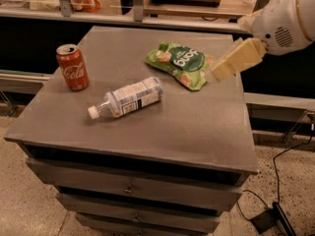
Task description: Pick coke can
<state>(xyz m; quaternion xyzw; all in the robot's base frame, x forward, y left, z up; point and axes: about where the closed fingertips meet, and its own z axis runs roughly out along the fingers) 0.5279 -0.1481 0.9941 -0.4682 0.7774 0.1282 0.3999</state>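
The coke can [72,67], red with white script and a silver top, stands upright near the left edge of the grey table [192,132]. My gripper [231,62], cream-coloured on a white arm, hangs above the table's far right side, just right of the green snack bag. It is far to the right of the can and holds nothing that I can see.
A clear plastic bottle [127,98] with a white cap lies on its side in the middle of the table, right of the can. A green snack bag [179,63] lies at the far right. Drawers sit below the table top. Cables lie on the floor at the right.
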